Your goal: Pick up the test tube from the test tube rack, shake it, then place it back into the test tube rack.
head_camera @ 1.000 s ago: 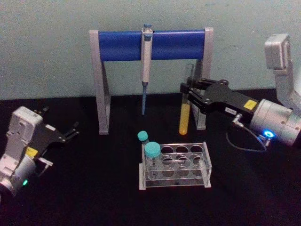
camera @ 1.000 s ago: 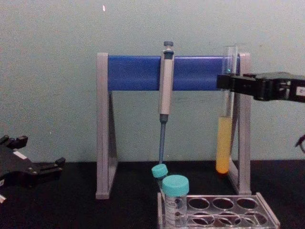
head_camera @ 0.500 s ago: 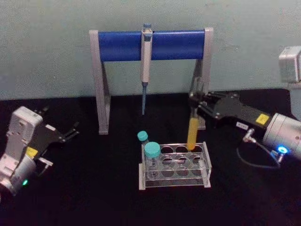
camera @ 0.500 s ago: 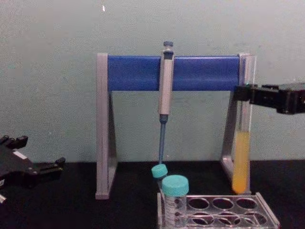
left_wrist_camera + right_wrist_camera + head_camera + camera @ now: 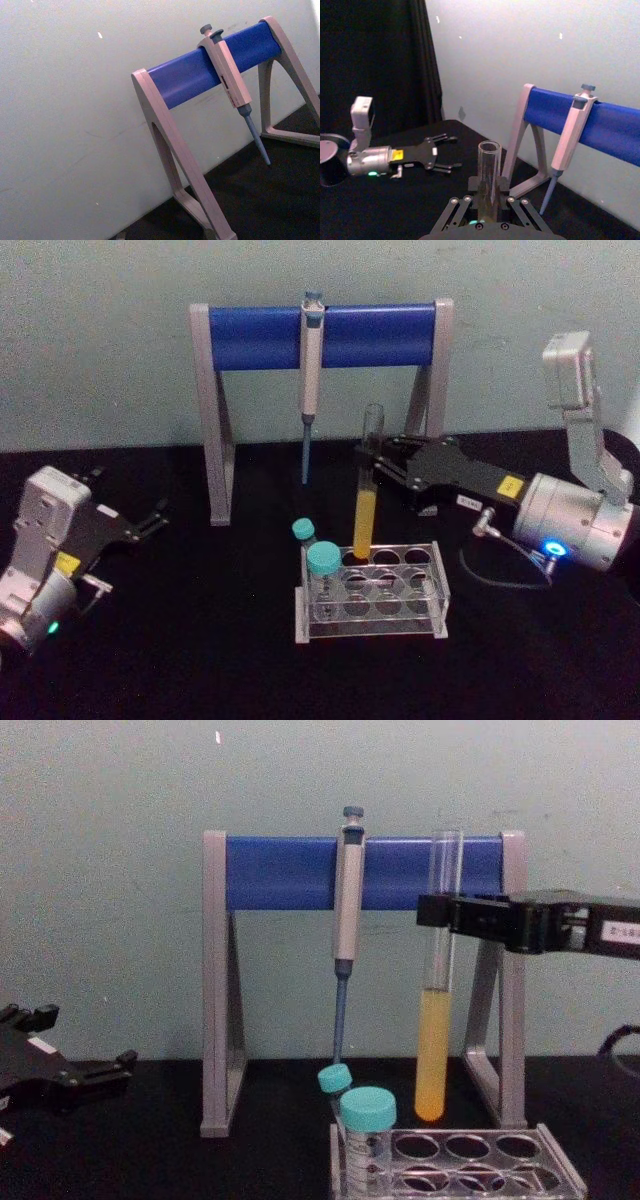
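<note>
The test tube [image 5: 367, 495] is a tall clear glass tube with yellow-orange liquid in its lower half. It hangs upright, its rounded bottom just above the back row of the test tube rack [image 5: 438, 592], toward that row's left end. My right gripper [image 5: 371, 462] is shut on the tube's upper part, reaching in from the right. In the chest view the tube [image 5: 436, 1020] hangs from the gripper [image 5: 438, 910] a little above the clear rack [image 5: 560, 1170]. The right wrist view shows the tube's open mouth [image 5: 489, 150] between the fingers. My left gripper [image 5: 157, 517] rests open at the far left.
Two teal-capped tubes [image 5: 322, 562] stand in the rack's left column. Behind the rack stands the grey-and-blue pipette stand [image 5: 260, 337], with a pipette [image 5: 311, 350] hanging from its bar. The table is black and the wall behind is pale.
The right gripper swung the tube right and down over the rack's right end, then back left to the left end of the back row. The left arm has not moved.
</note>
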Available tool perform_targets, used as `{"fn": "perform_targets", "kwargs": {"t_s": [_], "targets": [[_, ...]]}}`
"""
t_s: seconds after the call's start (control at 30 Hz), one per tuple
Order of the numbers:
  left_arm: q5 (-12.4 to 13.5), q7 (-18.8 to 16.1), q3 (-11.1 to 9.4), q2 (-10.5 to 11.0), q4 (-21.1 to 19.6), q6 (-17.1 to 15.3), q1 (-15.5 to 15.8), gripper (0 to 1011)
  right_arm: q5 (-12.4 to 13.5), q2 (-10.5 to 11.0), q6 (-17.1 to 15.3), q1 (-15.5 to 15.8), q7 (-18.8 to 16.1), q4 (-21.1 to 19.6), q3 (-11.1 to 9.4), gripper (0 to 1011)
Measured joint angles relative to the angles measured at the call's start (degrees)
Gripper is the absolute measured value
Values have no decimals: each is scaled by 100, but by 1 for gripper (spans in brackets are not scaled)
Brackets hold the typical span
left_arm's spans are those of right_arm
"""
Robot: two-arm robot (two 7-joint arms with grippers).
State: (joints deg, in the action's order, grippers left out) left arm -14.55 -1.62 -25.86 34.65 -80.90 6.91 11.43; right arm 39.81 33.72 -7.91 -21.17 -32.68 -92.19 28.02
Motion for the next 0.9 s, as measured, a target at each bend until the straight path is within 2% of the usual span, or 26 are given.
{"fn": "perform_targets", "kwargs": {"t_s": [0.13,0.27,0.67,0.9], "targets": [[0,0,0,0,0,0,0,1001,-79,-124,40,-217,9,253,62,232],[0,0,0,0,0,0,0,1001,-129,-168,72,-307,76,388,52,232],[0,0,0,0,0,0,0,1001,-168,-104,111,-230,237,406,-131,232],[0,0,0,0,0,0,0,1001,-184,-104,126,-207,239,394,-167,232]]}}
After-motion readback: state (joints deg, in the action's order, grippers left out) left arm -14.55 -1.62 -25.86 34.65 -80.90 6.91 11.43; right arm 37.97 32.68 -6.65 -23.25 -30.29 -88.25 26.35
